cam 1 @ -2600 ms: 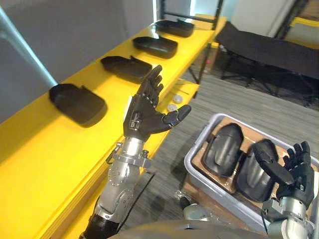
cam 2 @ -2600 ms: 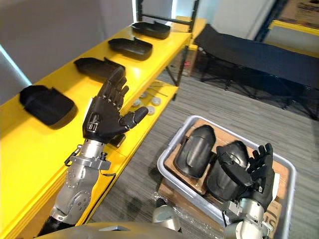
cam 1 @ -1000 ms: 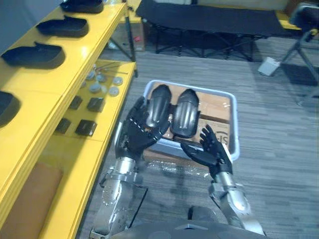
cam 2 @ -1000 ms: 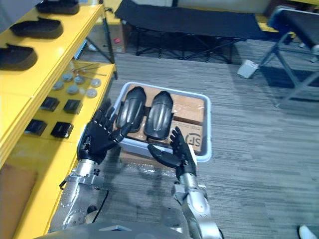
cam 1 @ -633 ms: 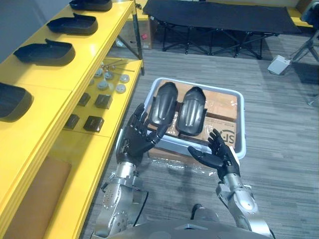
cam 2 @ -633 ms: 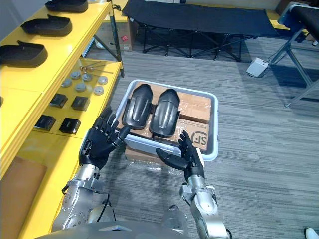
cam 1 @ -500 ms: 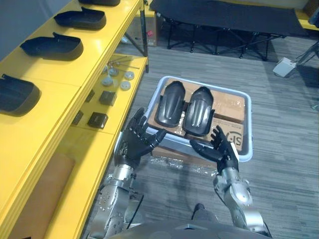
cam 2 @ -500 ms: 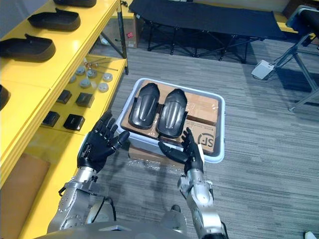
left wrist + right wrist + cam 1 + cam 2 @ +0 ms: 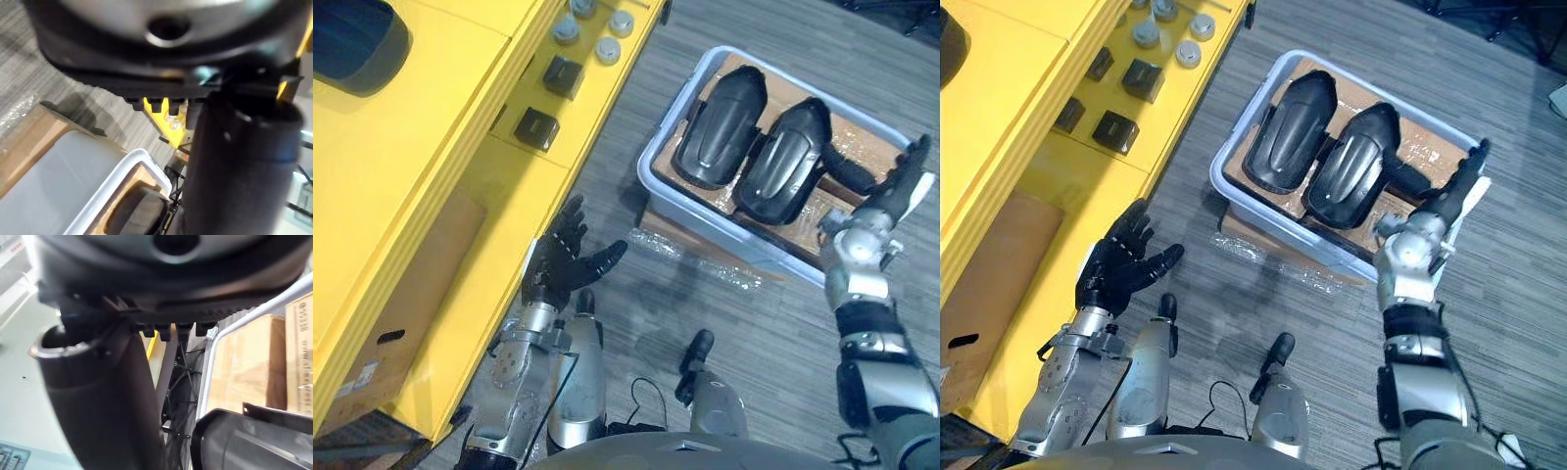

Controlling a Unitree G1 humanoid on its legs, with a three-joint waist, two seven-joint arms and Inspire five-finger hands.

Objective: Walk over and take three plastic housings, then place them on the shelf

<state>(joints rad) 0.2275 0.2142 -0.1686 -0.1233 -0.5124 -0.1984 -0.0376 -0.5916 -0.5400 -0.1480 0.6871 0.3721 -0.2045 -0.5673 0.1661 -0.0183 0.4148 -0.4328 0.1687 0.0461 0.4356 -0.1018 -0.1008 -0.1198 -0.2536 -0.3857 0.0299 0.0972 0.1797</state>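
Two black plastic housings lie side by side in a pale grey bin [image 9: 724, 240] on the floor: the left housing [image 9: 718, 127] and the right housing [image 9: 781, 162]. My right hand [image 9: 899, 188] reaches over the bin's right end, fingers straight and open, its thumb close by the right housing; I cannot tell if it touches. My left hand [image 9: 560, 271] hovers open with spread fingers over the floor, beside the yellow shelf [image 9: 431, 147] and apart from the bin. Another housing [image 9: 352, 29] rests on the shelf top. In the right wrist view a housing [image 9: 254, 440] shows past the thumb.
The bin sits on cardboard boxes [image 9: 1449, 162] wrapped in clear film. The lower shelf level carries small black blocks [image 9: 536, 127] and silver discs [image 9: 607, 49]. A brown cardboard box [image 9: 406, 294] stands under the shelf. Grey striped carpet [image 9: 744, 333] lies between me and the bin.
The camera has tilted down and nearer to the bin. My right hand has come down to the bin's right end; my left hand has dropped back towards the shelf.
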